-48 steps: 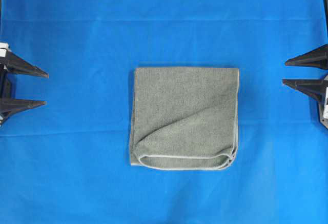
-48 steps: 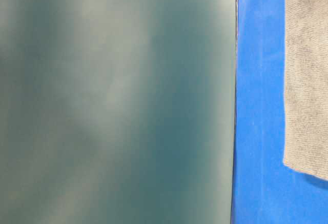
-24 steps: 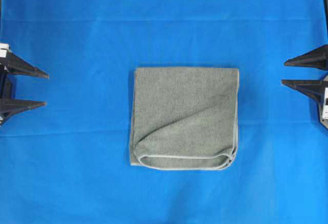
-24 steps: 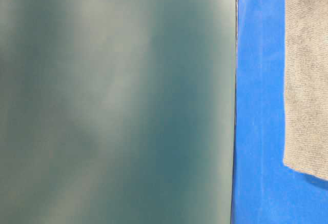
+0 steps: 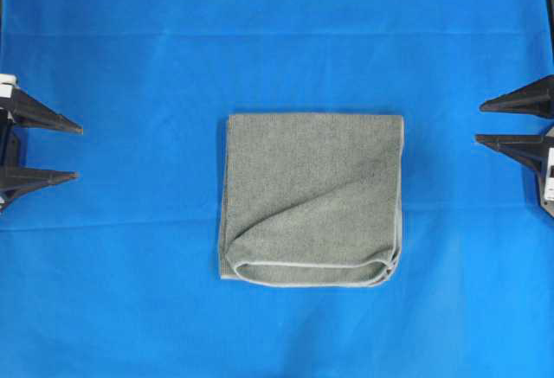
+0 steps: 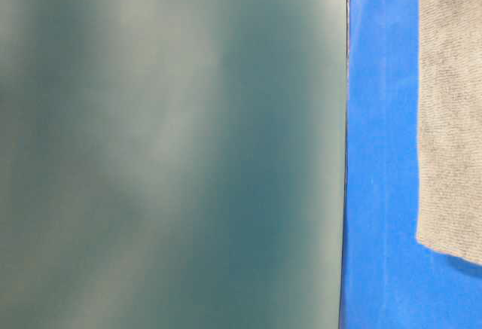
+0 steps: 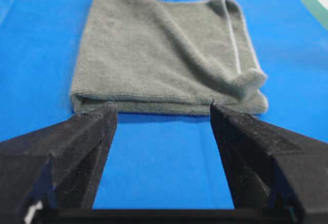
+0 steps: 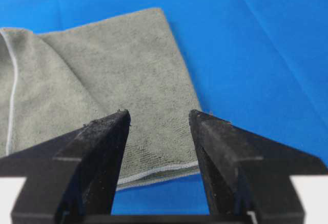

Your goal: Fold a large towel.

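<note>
Overhead view: grey-green terry towel [image 5: 312, 198], folded into a rough square with rounded corners and a thin pale stitched edge, lies flat at the middle of the bright blue sheet [image 5: 130, 291]; a diagonal crease runs across its top layer and the layered pale edges show along its lower side. Left gripper [image 5: 74, 150] sits at the left border, black pointed fingers spread apart, nothing between them, well apart from the towel. Right gripper [image 5: 480, 122] at the right border, fingers likewise parted and empty, well apart from the towel. Table-level view: mostly a blurred grey-green surface [image 6: 173, 148] filling the left; a strip of blue sheet [image 6: 380, 156] beside it, and one towel [image 6: 452, 111] edge at the right lying on the sheet. Left wrist view: left gripper [image 7: 164, 112] fingers wide and released, blue sheet [image 7: 164, 157] between them, folded towel [image 7: 159, 55] ahead, not touched. Right wrist view: right gripper [image 8: 159, 115] fingers parted, holding nothing, with the towel [image 8: 102, 80] seen past them, its stitched hem near the tips.
</note>
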Controlling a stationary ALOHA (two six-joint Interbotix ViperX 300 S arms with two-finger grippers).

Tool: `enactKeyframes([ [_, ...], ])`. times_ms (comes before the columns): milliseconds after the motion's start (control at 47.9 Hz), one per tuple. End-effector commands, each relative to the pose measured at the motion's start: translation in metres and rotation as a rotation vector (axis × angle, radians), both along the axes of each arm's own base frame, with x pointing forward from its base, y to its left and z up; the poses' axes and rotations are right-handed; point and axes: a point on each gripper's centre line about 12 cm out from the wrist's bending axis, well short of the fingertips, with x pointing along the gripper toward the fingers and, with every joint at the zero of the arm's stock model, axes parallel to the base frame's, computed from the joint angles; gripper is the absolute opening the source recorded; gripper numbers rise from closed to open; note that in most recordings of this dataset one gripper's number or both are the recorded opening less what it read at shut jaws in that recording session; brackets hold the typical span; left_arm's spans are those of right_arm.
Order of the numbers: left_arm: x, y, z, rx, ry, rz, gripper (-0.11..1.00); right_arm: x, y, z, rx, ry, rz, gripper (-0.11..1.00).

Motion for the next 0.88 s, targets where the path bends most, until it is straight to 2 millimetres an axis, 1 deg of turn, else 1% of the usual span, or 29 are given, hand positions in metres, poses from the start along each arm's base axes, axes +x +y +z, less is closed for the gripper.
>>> enactKeyframes([
  [0,0.0017,0.0006,0.0039,0.001,-0.005,0.005,0.71,0.0024,0.0011,0.0024,-0.006,0.001,0.003,0.56],
  [626,0.0013,0.0004,0.0057,-0.008,-0.006,0.004,0.71,0.0033,0.0017,0.0053,0.006,-0.004,0.003,0.56],
  [856,0.0016,0.0005,0.0074,-0.008,-0.014,0.005,0.71,0.004,0.0024,0.0027,0.017,0.013,-0.001,0.56],
])
